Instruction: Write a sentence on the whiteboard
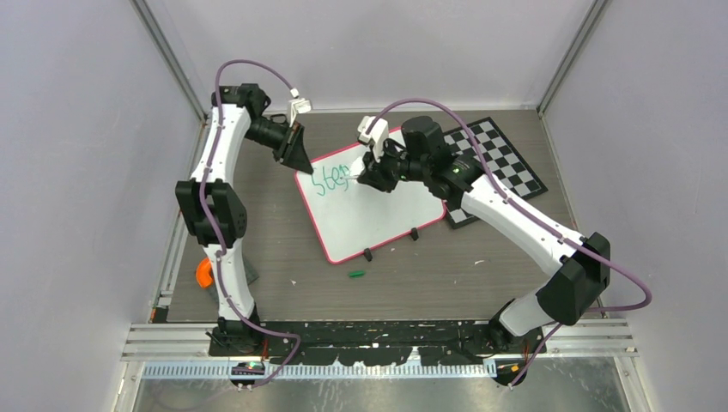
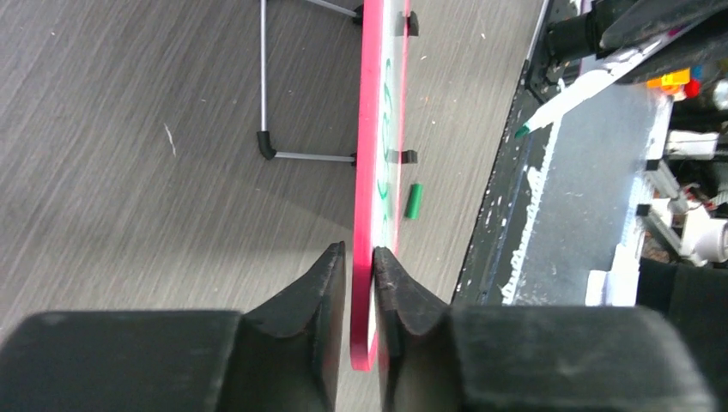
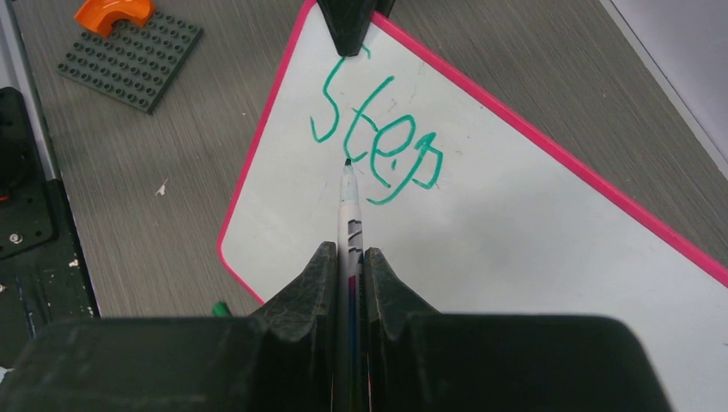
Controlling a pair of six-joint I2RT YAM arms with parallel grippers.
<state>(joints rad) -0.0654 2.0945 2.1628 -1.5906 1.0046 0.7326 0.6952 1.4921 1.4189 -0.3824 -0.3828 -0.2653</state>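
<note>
Left wrist: whiteboard (image 2: 371,129) edge-on in left tool (image 2: 359,251), writing (image 2: 385,184) barely legible.

The whiteboard (image 3: 532,249) bore a single green handwritten word (image 3: 378,146), "Step", in uneven letters near one corner. Black print ran along the white marker (image 3: 349,215), too small to be read.

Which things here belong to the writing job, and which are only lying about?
For the job: whiteboard, green writing, marker, right gripper shut on the marker, left gripper clamping the whiteboard's edge.
Lying about: checkered board, small green cap, grey studded plate, orange piece.
</note>
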